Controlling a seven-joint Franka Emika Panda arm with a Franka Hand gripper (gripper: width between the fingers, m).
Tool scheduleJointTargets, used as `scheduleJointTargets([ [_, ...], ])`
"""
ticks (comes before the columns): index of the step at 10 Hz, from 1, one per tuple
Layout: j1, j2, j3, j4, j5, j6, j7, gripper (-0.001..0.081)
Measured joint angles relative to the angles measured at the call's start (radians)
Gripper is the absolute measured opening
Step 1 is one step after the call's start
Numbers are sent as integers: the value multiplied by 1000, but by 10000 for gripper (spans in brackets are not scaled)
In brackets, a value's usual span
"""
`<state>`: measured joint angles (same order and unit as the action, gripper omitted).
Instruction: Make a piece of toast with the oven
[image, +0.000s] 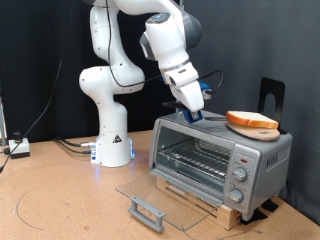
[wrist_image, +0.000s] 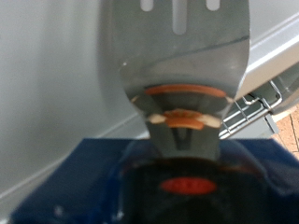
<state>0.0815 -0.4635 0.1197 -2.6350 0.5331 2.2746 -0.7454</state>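
The silver-grey oven (image: 262, 152) stands on a wooden slat base in the exterior view's right half. Its glass door (image: 150, 192) is open and lies flat in front, and the wire rack (image: 195, 156) inside is bare. The piece of toast (image: 252, 120) lies on a round wooden board on the oven's top, towards the right. My gripper (image: 193, 110) hangs over the left part of the oven's top, to the left of the toast. It is shut on the black handle (wrist_image: 177, 182) of a slotted metal spatula (wrist_image: 182, 42), whose blade points out over the grey oven top.
The door handle (image: 147, 212) sticks out low in front of the oven. Round knobs (image: 240, 176) sit on its right panel. A black stand (image: 272, 92) rises behind the toast. Cables and a small box (image: 18, 148) lie at the left by the robot base (image: 112, 150).
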Motion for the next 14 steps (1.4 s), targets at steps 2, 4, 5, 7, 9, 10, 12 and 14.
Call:
scheduleJointTargets([
  [2,6,11,19,0,10,11,19,394],
  [4,9,28,44,0,20,36,33,394],
  [5,11,37,56,0,32,55,37,394],
  [7,15,55,82,5,54,91,43,394],
  [9,18,70,106,12,66,111,50,394],
  [10,19,74,117,15,68,118,56,394],
  [12,19,79,137,15,71,134,76,394],
  [14,20,84,142,12,111,152,65,394],
])
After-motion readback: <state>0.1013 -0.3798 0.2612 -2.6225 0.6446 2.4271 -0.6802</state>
